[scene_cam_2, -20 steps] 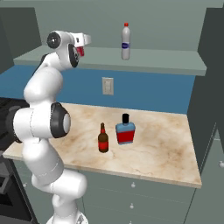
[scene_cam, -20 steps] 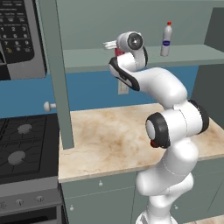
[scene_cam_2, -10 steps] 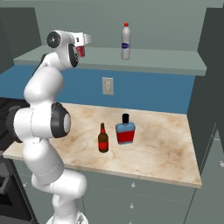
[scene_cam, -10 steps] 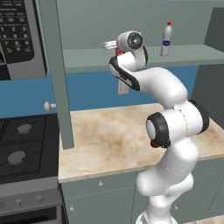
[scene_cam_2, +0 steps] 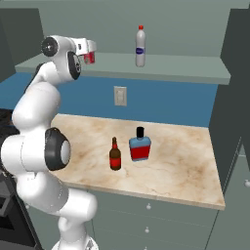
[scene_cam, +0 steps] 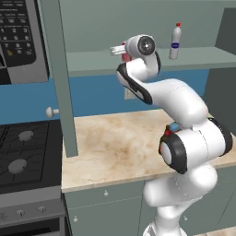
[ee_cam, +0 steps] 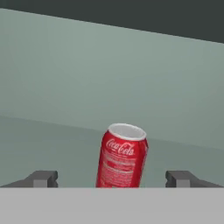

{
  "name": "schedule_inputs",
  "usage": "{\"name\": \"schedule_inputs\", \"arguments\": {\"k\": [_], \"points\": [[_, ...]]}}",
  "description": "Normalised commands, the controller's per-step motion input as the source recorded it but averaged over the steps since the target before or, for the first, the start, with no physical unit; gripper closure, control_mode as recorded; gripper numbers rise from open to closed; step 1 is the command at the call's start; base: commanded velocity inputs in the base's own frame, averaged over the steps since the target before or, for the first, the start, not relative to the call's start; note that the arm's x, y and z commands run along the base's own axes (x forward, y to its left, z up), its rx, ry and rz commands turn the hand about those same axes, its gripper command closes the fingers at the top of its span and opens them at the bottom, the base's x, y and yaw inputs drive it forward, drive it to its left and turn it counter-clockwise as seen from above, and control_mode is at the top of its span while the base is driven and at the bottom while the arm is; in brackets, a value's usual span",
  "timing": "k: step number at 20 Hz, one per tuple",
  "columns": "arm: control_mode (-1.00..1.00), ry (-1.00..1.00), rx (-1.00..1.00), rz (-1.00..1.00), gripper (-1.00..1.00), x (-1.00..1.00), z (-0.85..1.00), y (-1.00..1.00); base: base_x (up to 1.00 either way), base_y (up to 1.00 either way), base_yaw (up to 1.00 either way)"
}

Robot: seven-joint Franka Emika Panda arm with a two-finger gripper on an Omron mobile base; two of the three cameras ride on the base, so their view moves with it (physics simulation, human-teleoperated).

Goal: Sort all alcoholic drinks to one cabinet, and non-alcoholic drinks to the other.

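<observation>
The small red soda can with a silver top (ee_cam: 122, 156) is seen upright on the grey-green cabinet shelf (scene_cam_2: 171, 68), between the parted fingers of the two-finger gripper (ee_cam: 112, 178), untouched. Placement appears finished; a straight retreat is judged next.

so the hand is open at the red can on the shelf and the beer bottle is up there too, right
Not quite: the hand is open at the red can, but the beer bottle stands on the counter, as the right base view shows.
</observation>
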Motion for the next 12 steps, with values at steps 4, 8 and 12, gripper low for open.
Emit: {"name": "schedule_inputs", "arguments": {"k": [4, 8, 12], "points": [[-1.00, -0.03, 0.00, 0.00, -1.00, -1.00, 0.00, 0.00, 0.00, 0.00, 0.00], [-1.00, -0.01, 0.00, 0.00, -1.00, -1.00, 0.00, 0.00, 0.00, 0.00, 0.00], [-1.00, 0.00, 0.01, 0.00, -1.00, -1.00, 0.00, 0.00, 0.00, 0.00, 0.00]]}}
